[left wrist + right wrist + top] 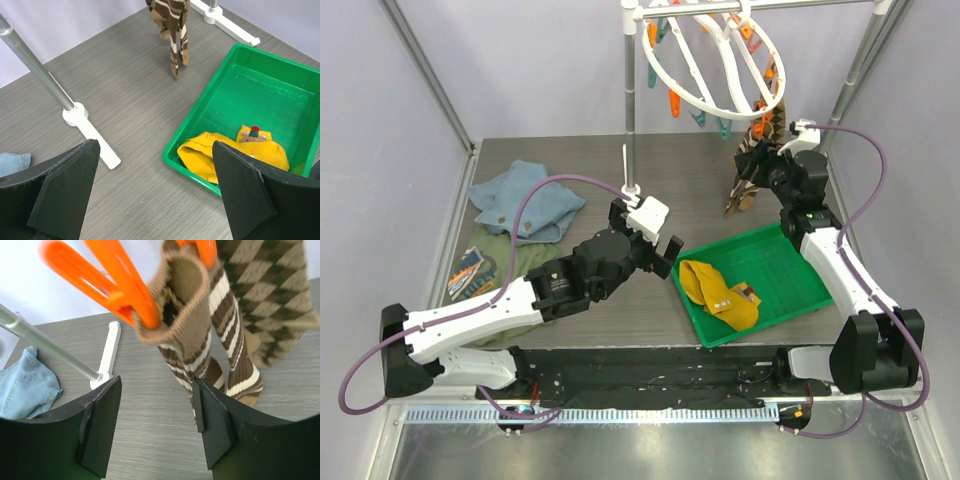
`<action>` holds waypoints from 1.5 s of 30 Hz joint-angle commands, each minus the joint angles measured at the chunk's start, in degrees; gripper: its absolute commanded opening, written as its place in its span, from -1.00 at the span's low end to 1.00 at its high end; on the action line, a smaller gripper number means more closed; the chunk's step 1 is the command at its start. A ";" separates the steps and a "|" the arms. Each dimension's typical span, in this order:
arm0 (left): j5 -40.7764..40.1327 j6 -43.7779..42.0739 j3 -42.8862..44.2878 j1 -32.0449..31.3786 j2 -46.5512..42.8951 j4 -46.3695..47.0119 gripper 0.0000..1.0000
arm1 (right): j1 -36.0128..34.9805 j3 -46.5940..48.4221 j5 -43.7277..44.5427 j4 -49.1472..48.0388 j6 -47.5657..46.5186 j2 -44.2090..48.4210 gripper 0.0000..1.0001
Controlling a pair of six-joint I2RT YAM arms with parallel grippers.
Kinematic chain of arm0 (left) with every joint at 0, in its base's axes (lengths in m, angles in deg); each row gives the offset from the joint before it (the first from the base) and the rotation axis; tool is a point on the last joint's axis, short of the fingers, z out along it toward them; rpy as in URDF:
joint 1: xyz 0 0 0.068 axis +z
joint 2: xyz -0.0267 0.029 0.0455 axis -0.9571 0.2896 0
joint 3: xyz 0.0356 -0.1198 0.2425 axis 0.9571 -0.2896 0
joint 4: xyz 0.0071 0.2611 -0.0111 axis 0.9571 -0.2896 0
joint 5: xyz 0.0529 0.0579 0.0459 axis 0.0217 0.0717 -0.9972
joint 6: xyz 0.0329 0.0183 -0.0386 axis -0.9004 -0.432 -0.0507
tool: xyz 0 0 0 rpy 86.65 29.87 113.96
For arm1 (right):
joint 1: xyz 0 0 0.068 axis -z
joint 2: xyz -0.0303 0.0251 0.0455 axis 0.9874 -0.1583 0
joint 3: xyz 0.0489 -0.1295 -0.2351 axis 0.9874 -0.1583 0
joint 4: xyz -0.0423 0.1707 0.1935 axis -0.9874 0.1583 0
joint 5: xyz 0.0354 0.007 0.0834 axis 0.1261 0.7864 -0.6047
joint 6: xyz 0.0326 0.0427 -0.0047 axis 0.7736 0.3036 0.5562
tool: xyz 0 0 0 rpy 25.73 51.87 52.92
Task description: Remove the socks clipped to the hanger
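The white round hanger (692, 88) with orange and teal clips hangs from the rail at the top. Brown-and-white striped socks (200, 325) and a diamond-patterned sock (272, 295) hang from its orange clips (117, 285); they show in the top view (756, 165) and the right wrist view. My right gripper (157, 412) is open just below the striped sock's cuff, its right finger beside the sock. My left gripper (155, 195) is open and empty above the table, left of the green tray (200, 117). Mustard-yellow socks (715, 290) lie in the tray.
A blue cloth (525, 200) and an olive-green cloth (515, 262) with a printed picture lie at the left. The grey rail stand's pole (630, 110) and white foot (87, 127) stand mid-table. Grey walls enclose the table.
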 commanded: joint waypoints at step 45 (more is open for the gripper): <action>3.79 4.60 13.45 1.43 11.17 -1.41 1.00 | -1.82 7.30 -18.35 9.31 22.09 16.47 -0.98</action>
